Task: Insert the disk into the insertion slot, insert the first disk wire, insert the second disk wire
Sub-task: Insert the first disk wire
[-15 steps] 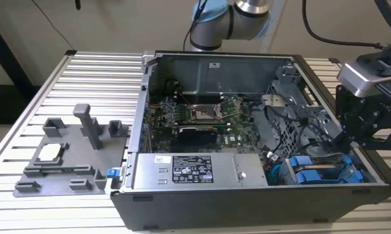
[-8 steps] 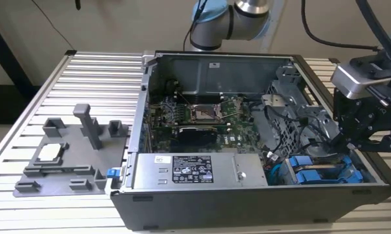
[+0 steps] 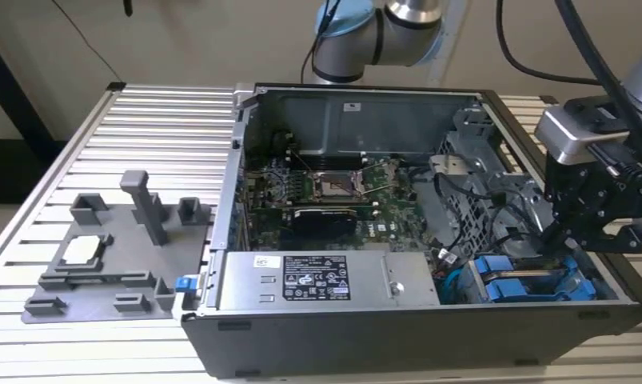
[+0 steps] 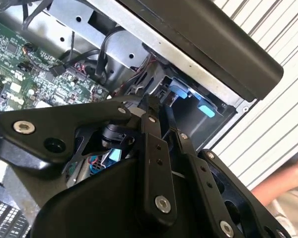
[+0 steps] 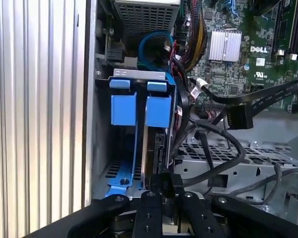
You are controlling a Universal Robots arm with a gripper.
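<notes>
At the case's (image 3: 406, 336) four o'clock in the exterior view, the disk (image 3: 512, 286) was seated in the insertion slot (image 3: 461, 282); in the first wrist view, the tool (image 5: 167, 194) was pinched on a black connector (image 5: 166, 182); wiring was judged unfinished.

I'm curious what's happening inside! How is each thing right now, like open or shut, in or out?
computer case: open, side cover off.
disk: seated in the insertion slot, blue tab showing.
hand: shut on the black plug, down at the disk's edge.
loose plug: hanging free, plugged into nothing.
</notes>
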